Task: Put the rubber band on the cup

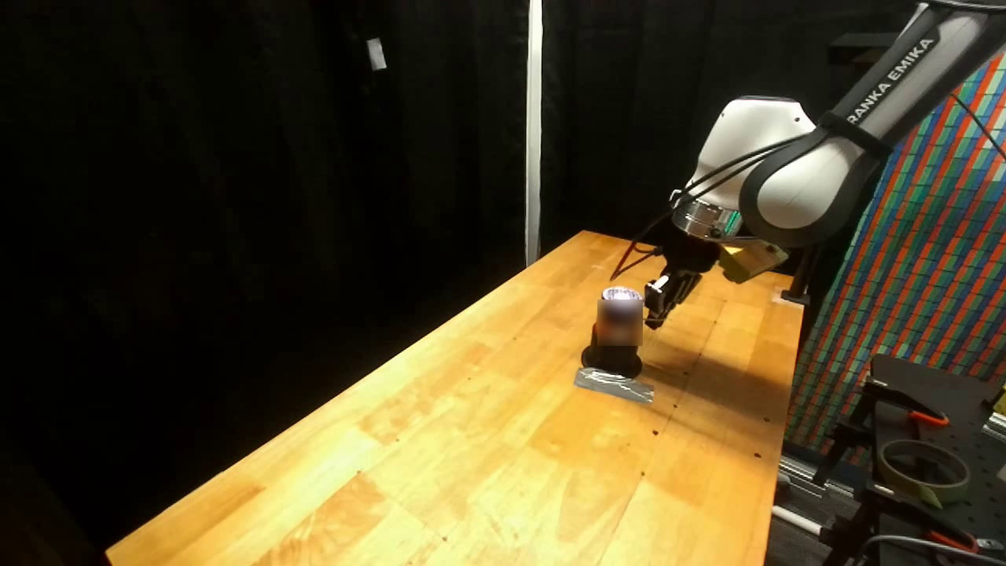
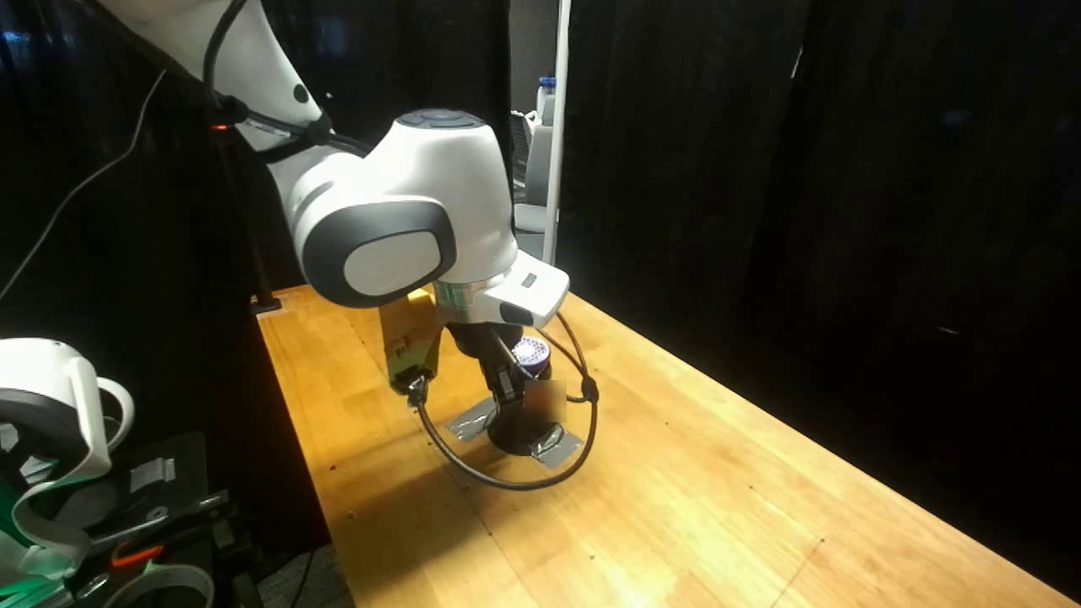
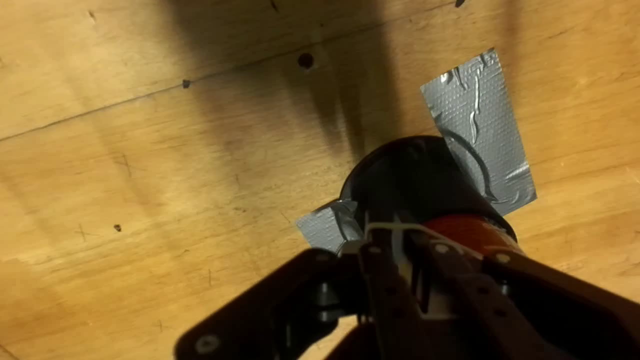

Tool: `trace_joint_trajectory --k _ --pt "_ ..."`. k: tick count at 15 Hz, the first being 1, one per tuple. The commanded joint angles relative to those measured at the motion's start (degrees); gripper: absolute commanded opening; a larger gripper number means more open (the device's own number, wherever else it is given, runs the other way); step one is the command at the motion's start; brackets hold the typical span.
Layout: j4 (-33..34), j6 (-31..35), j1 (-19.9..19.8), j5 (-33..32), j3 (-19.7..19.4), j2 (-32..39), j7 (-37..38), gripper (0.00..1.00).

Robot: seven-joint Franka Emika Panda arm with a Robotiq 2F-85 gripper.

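The cup (image 1: 619, 326) stands upright, dark with a pale rim and reddish-brown lower part, in a black base (image 1: 611, 363) taped to the table. Its pale top (image 2: 531, 353) shows beside the gripper in an exterior view, and its red side (image 3: 465, 231) shows in the wrist view. My gripper (image 1: 654, 321) points down close beside the cup, at its side; its tips (image 3: 394, 220) are together in the wrist view. The pale rubber band (image 3: 407, 226) runs across the fingertips and toward the cup's red side. Its far end is hidden, and the exact hold is dark.
Grey tape strips (image 1: 614, 385) fix the base to the wooden table (image 1: 471, 440). Looped black cables (image 2: 532, 485) hang around the wrist. A yellow-sided box (image 2: 410, 338) hangs at the wrist. A side cart with a tape roll (image 1: 923, 470) stands past the table edge.
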Motion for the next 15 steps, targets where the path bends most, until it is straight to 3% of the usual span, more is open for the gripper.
trace_joint_trajectory --k 1,4,8,9,15 --pt "-8.55 15.13 0.05 2.68 1.16 -3.38 0.17 0.03" --pt "-13.0 30.19 -0.93 2.65 4.28 -3.4 0.71 0.08" --pt "-18.04 48.75 -1.63 -3.53 6.62 0.41 4.49 0.07" --pt "-15.23 52.62 -0.1 -3.23 5.51 5.14 3.47 0.08" --pt "-16.1 71.76 -1.97 -9.42 4.71 15.72 3.25 0.08"
